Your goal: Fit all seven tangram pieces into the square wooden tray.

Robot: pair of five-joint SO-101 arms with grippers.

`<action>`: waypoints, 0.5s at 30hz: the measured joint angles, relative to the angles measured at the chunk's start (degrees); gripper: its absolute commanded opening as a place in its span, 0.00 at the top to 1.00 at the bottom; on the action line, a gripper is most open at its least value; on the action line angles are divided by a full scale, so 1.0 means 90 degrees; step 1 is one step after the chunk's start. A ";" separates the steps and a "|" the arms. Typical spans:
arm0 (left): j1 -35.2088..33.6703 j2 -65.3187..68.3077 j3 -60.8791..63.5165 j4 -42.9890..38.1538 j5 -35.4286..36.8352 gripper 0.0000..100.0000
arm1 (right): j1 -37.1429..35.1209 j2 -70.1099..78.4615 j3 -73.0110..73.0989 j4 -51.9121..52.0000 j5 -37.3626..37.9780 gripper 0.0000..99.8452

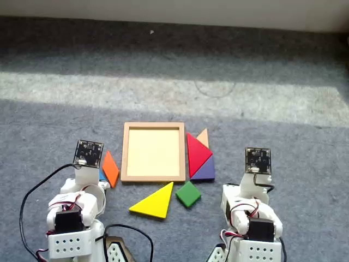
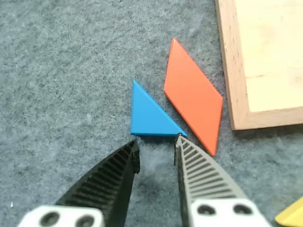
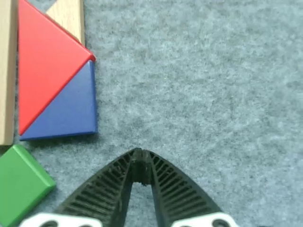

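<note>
The square wooden tray (image 1: 125,158) lies on the grey carpet with nothing inside it. Left of it lie an orange parallelogram (image 1: 110,168) and a small blue triangle (image 2: 149,115). My left gripper (image 2: 156,143) is open, its tips just short of the blue triangle's near edge. Right of the tray are a red triangle (image 1: 197,153), a dark blue triangle (image 1: 205,170) and a plain wooden triangle (image 1: 203,137). A yellow triangle (image 1: 155,202) and a green square (image 1: 188,194) lie in front of the tray. My right gripper (image 3: 138,153) is shut over bare carpet, right of the dark blue triangle (image 3: 66,113).
Both arm bases stand at the near edge, left (image 1: 71,229) and right (image 1: 253,232), with black cables trailing beside them. The carpet beyond the tray stretches far back, crossed by a bright sunlit band (image 1: 163,93).
</note>
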 measured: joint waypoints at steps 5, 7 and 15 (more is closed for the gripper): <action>0.0049 0.0000 -0.0029 0.0000 0.0000 0.85 | 0.0899 0.0000 -0.0010 0.0000 0.0000 0.99; 0.0059 0.0000 -0.0195 0.0000 0.0000 0.85 | 0.1436 -0.0010 -0.0098 -0.0059 0.0000 0.99; 0.0059 0.0000 -0.0733 -0.0459 0.0000 0.85 | 0.1621 -0.0010 -0.0977 -0.0488 0.0606 0.99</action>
